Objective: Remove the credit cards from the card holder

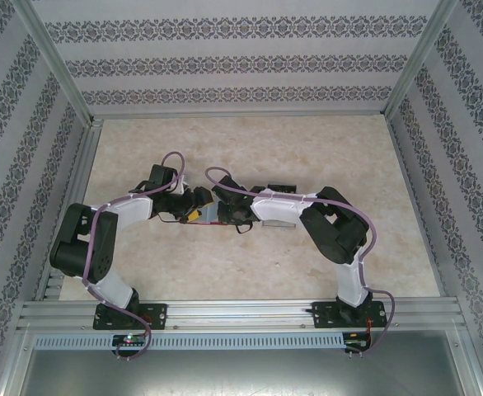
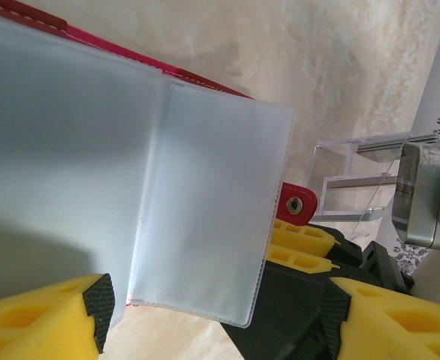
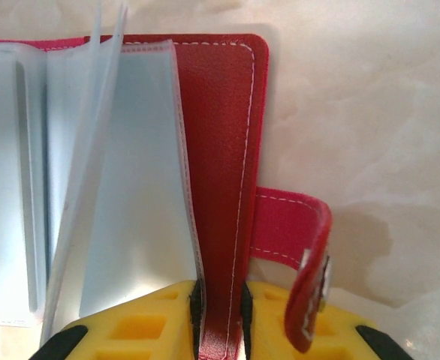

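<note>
The card holder [image 3: 220,150] is a red folding wallet lying open on the table, its milky see-through pockets [image 2: 205,202] fanned up. My right gripper [image 3: 220,319] is shut on the edge of the red cover, beside the closing tab [image 3: 302,247]. My left gripper [image 2: 218,311] is open, its yellow fingers [image 2: 40,319] wide apart on either side of a loose pocket leaf without pinching it. Seen from above, both grippers meet over the card holder [image 1: 203,221] at mid-table. The credit cards are hidden; the pockets look blank.
A clear plastic piece [image 2: 355,176] and a metal-grey block [image 2: 430,191] stand just past the wallet. A dark flat thing [image 1: 278,188] lies beyond the right forearm. Patterned walls [image 1: 241,66] and metal rails enclose the beige table [image 1: 250,140].
</note>
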{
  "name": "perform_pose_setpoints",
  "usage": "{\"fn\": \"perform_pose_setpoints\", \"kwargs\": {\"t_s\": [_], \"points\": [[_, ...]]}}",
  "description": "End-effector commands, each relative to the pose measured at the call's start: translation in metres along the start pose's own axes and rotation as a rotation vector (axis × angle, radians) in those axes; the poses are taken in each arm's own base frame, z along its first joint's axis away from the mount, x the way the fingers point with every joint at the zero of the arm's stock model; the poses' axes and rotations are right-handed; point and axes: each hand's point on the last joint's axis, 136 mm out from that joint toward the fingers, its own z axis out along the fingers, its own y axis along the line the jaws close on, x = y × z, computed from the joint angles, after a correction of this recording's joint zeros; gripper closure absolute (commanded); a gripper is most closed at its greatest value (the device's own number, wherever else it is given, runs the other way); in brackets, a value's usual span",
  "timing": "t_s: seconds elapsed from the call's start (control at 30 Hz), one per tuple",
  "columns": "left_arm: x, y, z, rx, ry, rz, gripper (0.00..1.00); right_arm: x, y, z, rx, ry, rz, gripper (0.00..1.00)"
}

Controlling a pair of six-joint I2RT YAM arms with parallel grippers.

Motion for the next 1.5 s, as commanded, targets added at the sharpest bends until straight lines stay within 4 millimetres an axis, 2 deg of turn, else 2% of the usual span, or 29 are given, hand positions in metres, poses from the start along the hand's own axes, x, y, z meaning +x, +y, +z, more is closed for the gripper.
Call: {"fn": "perform_pose_setpoints", "kwargs": {"t_s": [0.0,0.1,0.17,0.27,0.33,0.4,0.53,0.8,1.0,1.27,1.47], "points": [[0.001,-0.002,0.006,0.023,0.014,0.002,0.25,0.024,0.010,0.015,-0.028,0.076,-0.032,0.75],[-0.001,-0.007,0.008,0.042,0.017,0.003,0.25,0.024,0.009,0.016,-0.026,0.076,-0.032,0.75],[-0.002,-0.016,0.007,0.080,0.016,0.005,0.25,0.024,0.009,0.016,-0.026,0.076,-0.031,0.75],[-0.007,-0.039,0.002,0.169,0.010,0.025,0.26,0.024,0.009,0.017,-0.026,0.076,-0.028,0.75],[-0.013,-0.042,-0.005,0.150,-0.019,0.032,0.26,0.023,0.009,0.016,-0.027,0.074,-0.026,0.75],[-0.022,-0.034,-0.014,0.108,-0.065,0.014,0.26,0.024,0.008,0.017,-0.023,0.076,-0.027,0.75],[-0.029,-0.001,-0.028,-0.102,-0.121,0.026,0.26,0.024,0.006,0.016,-0.021,0.074,-0.025,0.75],[-0.023,0.036,-0.024,-0.250,-0.103,-0.005,0.26,0.024,0.008,0.018,-0.026,0.079,-0.026,0.75],[-0.020,0.044,-0.019,-0.270,-0.084,-0.013,0.26,0.024,0.008,0.018,-0.025,0.079,-0.023,0.75],[-0.019,0.045,-0.019,-0.271,-0.080,-0.013,0.26,0.024,0.009,0.020,-0.027,0.082,-0.023,0.75],[-0.016,0.043,-0.010,-0.238,-0.048,-0.020,0.26,0.024,0.009,0.020,-0.026,0.083,-0.023,0.75]]}}
